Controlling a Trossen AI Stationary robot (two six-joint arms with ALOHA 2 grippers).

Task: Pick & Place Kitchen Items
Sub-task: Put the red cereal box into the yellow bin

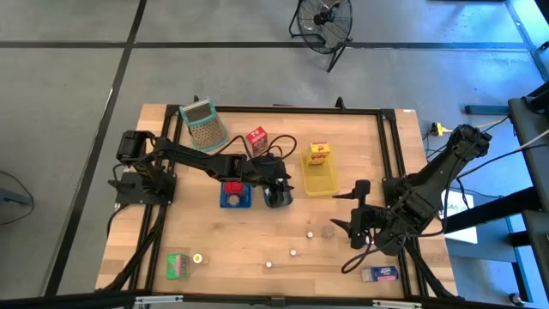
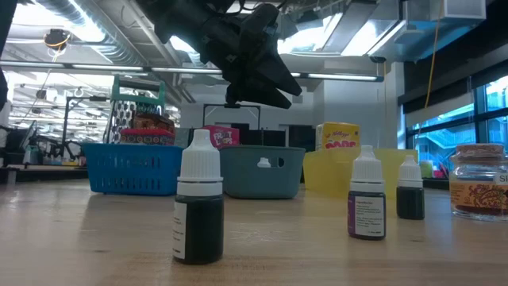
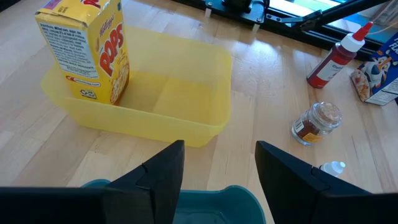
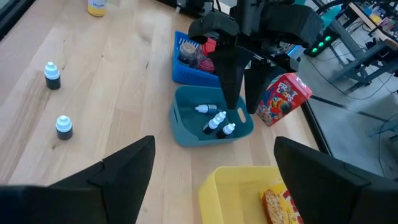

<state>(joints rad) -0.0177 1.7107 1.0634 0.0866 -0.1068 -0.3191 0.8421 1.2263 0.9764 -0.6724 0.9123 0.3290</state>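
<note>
Teal tray (image 3: pixel 205 205) cut off by frame edge, blue carton (image 3: pixel 380 74) half cropped, jar (image 2: pixel 479 181) label unreadable.

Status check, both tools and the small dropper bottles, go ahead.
Left tool open, empty, above grey-blue plastic tray. Three small white-capped dropper bottles inside. Right tool open, waiting at table's right. Nothing blocking.

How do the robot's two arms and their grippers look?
Both arms are black, built from jointed tubular links with black cables alongside. The left gripper has two long, flat, tapering black fingers. The right gripper has similar dark, wedge-shaped fingers. No markings are readable.
</note>
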